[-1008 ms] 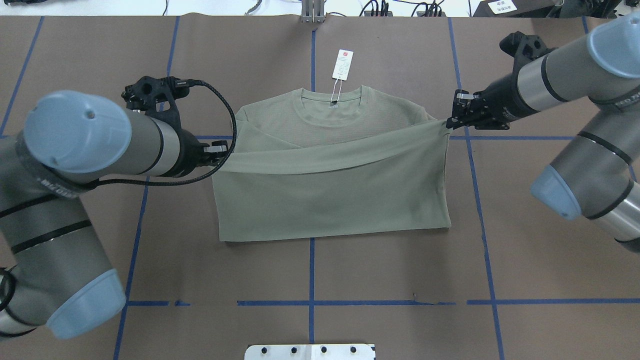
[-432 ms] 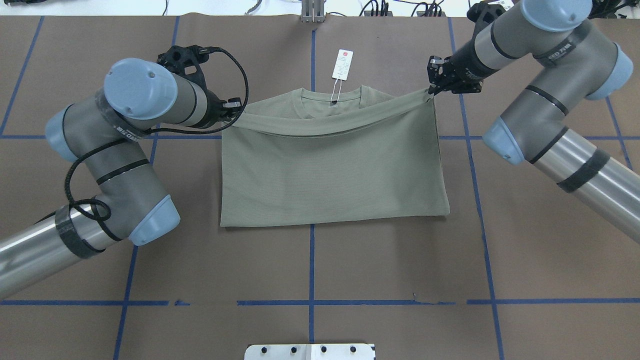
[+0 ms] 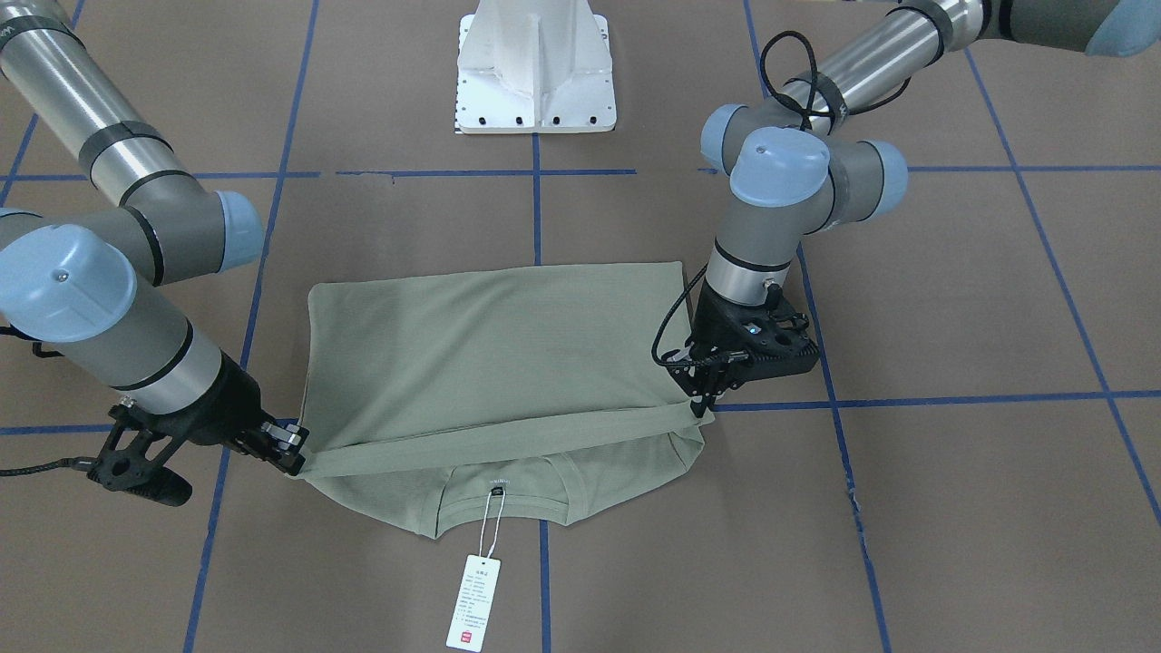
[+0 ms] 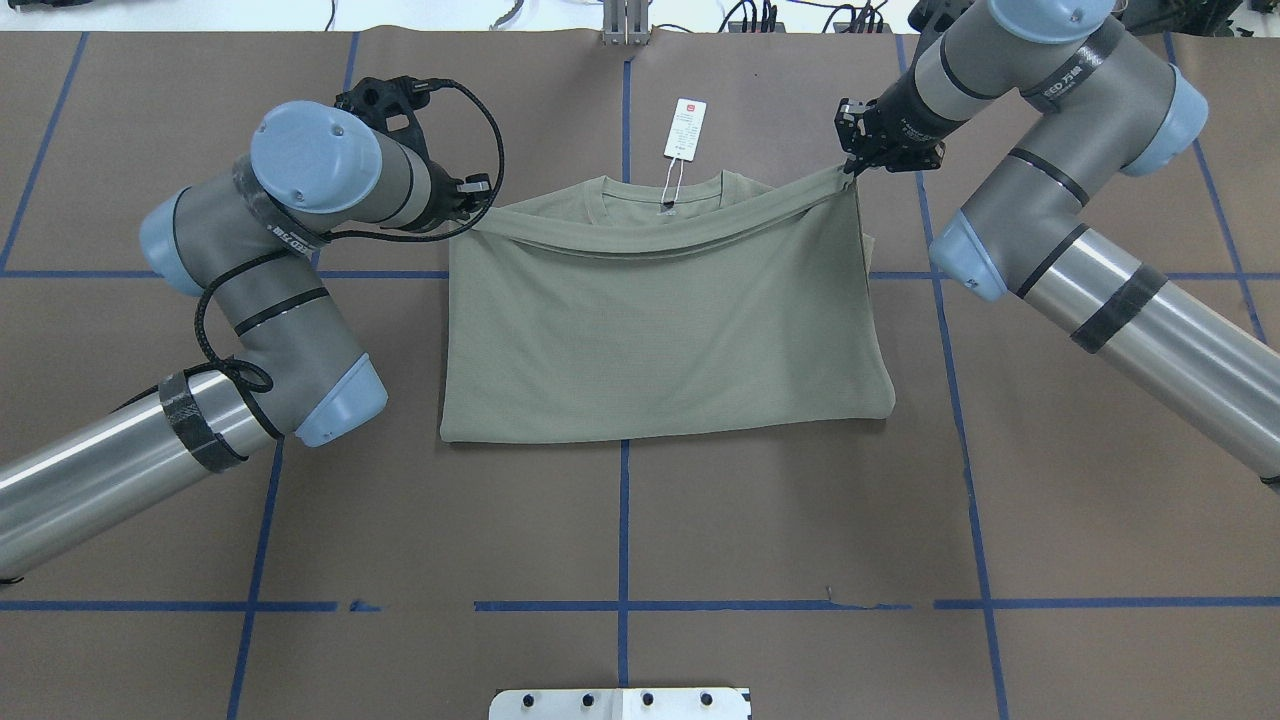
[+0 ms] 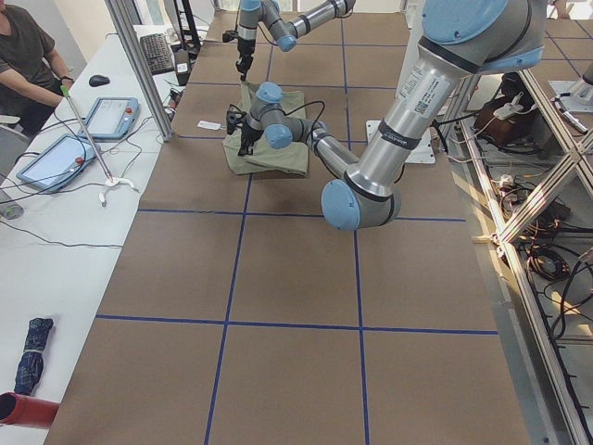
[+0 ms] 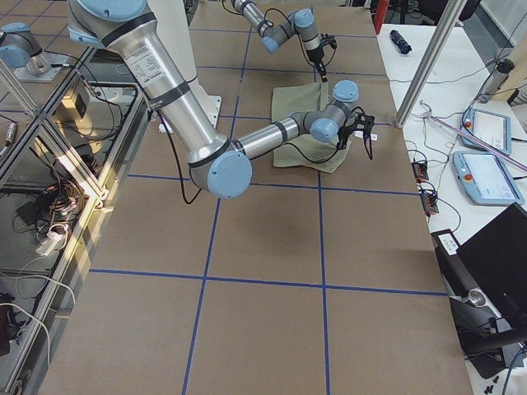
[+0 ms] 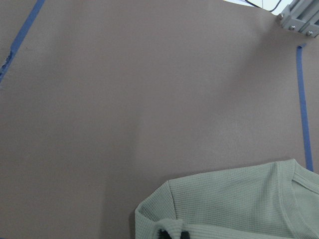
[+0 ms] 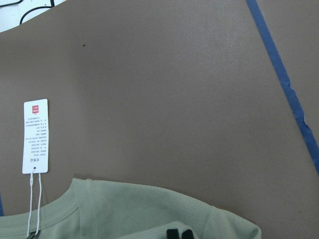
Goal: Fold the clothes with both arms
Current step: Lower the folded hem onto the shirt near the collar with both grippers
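Counting: one shirt (image 4: 660, 340), one hang tag (image 4: 685, 128), two arms.
Shirt: pale sage green, ribbed round collar, doubled over on the surface (image 4: 620, 540), hem edge raised, sagging just before the collar.
Tag: white, on string, flat beyond the collar.
Left arm (image 4: 310, 180): jaws pinched tight on the hem's left corner.
Right arm (image 4: 1050, 190): jaws pinched tight on the hem's right corner.

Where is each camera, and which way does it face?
Front-facing: across the table, faces the robot; both arms, white base.
Overhead: behind the robot, looks down; left tool, right tool grip shirt.
Exterior left: table's end; left arm near.
Exterior right: other end; right arm near.
Left wrist: over the shirt; fingertips show.
Right wrist: likewise, plus hang tag.
Shared: overhead and right wrist show the tag.
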You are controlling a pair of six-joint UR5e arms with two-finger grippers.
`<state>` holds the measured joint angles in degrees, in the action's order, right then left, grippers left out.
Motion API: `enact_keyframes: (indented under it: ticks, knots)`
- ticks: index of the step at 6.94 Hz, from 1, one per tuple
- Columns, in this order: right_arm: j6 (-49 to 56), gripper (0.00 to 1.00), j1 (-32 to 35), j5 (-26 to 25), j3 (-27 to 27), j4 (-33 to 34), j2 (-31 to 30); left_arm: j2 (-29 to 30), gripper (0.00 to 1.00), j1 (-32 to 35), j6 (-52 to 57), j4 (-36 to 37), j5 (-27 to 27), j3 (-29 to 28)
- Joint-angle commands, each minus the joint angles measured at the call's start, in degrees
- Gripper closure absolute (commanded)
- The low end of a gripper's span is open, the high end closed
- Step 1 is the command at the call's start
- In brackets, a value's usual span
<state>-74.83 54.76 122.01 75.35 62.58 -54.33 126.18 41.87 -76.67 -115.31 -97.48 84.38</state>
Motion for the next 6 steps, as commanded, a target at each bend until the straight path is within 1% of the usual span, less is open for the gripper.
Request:
enact_keyframes:
  ticks: [1,2,4,6]
  knots:
    - [0.0,1.00,0.1,-0.3,-1.0,-0.1,-0.1,0.1,1.00,1.7,0.2,-0.5,0.0,-1.5]
    - [0.1,1.00,0.2,-0.3,-1.1,-0.1,-0.2,0.1,1.00,1.7,0.8,-2.4,0.0,-2.6]
    - [0.0,1.00,0.5,-0.3,-1.2,-0.1,-0.2,2.0,1.00,1.6,0.7,-3.5,0.0,-5.7]
    - [0.0,1.00,0.3,-0.3,-1.1,-0.1,-0.4,2.7,1.00,1.5,0.3,-3.5,0.0,-5.7]
